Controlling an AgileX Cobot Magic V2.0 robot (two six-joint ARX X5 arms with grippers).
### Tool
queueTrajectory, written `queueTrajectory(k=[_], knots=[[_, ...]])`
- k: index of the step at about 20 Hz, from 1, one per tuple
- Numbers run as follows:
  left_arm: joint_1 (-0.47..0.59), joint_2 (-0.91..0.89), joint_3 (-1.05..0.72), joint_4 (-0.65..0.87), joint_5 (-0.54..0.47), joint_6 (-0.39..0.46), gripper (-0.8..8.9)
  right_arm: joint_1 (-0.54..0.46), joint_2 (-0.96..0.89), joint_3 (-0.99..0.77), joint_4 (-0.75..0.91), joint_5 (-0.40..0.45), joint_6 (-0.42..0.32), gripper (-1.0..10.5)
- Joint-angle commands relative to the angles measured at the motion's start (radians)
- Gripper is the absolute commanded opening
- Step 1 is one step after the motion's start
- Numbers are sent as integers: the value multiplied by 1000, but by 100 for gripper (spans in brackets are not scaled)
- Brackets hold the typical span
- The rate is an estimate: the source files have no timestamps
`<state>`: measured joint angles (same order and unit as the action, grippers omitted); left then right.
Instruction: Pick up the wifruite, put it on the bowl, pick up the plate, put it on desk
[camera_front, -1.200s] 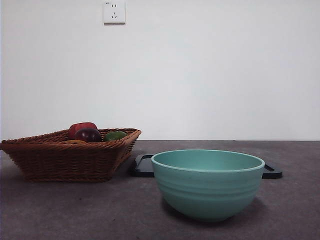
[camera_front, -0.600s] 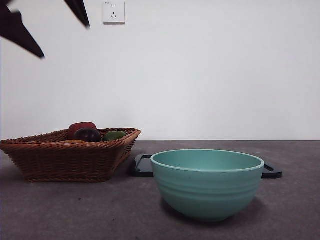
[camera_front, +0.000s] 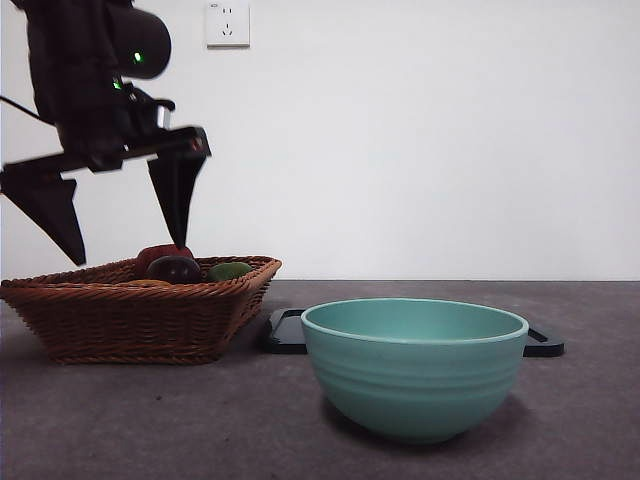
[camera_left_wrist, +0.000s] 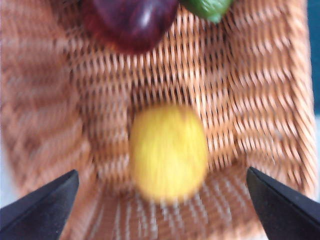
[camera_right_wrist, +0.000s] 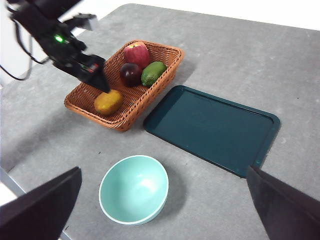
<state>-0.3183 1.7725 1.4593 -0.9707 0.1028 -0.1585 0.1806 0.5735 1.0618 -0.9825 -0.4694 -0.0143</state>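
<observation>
Wifruite (camera_left_wrist: 169, 151), a smooth yellow-orange oval, lies on the floor of the wicker basket (camera_right_wrist: 165, 56) at the end away from the other fruit, with open weave all round it. That clear space suits a grasp from above, and the left gripper (camera_left_wrist: 160, 210) hangs directly over it with its jaws spread wide, one to each side; in the front view the same gripper (camera_front: 125, 225) hovers just above the basket (camera_front: 100, 320), its black pointed tips not yet down among the fruit. At the basket's far end sit a glossy dark plum (camera_right_wrist: 130, 73), a red apple (camera_right_wrist: 136, 52) and a green avocado-like fruit (camera_right_wrist: 152, 73), crowded together. The basket is brown woven cane with sloping sides. Just beside it lies a flat dark-teal rectangular tray (camera_right_wrist: 210, 127) with a raised lip, and nearer the robot stands the empty mint-teal bowl (camera_right_wrist: 133, 189), glazed and faintly ridged, on the mottled grey desk (camera_right_wrist: 240, 45). The right gripper (camera_right_wrist: 160, 210) waits high above, jaws wide apart.
</observation>
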Motion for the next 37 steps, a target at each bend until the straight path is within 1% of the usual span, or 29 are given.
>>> queueTrajectory(k=[1, 5, 11, 12, 14, 16, 17, 21, 24, 26, 28, 31, 33, 36, 37], knots=[[-11, 47, 23, 33, -3, -21, 648, 3, 5, 14, 9, -2, 7, 553], [-27, 101, 23, 47, -55, -22, 648, 3, 5, 14, 9, -2, 7, 553], [-30, 143, 23, 48, -55, -64, 644, 3, 5, 14, 9, -2, 7, 553], [-30, 145, 23, 47, -55, -68, 631, 3, 5, 14, 9, -2, 7, 553], [-30, 153, 23, 45, -55, -70, 557, 3, 5, 14, 9, -2, 7, 553], [-30, 168, 23, 38, -51, -71, 547, 3, 5, 14, 9, -2, 7, 553], [-30, 179, 23, 33, -51, -71, 522, 3, 5, 14, 9, -2, 7, 553], [-30, 191, 23, 29, -51, -71, 315, 3, 5, 14, 9, -2, 7, 553], [-30, 190, 33, 28, -51, -66, 203, 3, 5, 14, 9, -2, 7, 553], [-30, 190, 63, 3, -51, -59, 203, 3, 5, 14, 9, -2, 7, 553], [-30, 189, 122, -58, -51, -42, 204, 3, 5, 14, 9, -2, 7, 553], [-37, 180, 234, -214, -51, -39, 204, 3, 5, 14, 9, -2, 7, 553], [-62, 148, 266, -307, -51, -37, 204, 3, 5, 14, 9, -2, 7, 553], [-134, 72, 266, -350, -51, -49, 204, 3, 5, 14, 10, -2, 7, 553], [-165, 45, 266, -353, -51, -67, 204, 3, 5, 14, 9, -2, 7, 553]])
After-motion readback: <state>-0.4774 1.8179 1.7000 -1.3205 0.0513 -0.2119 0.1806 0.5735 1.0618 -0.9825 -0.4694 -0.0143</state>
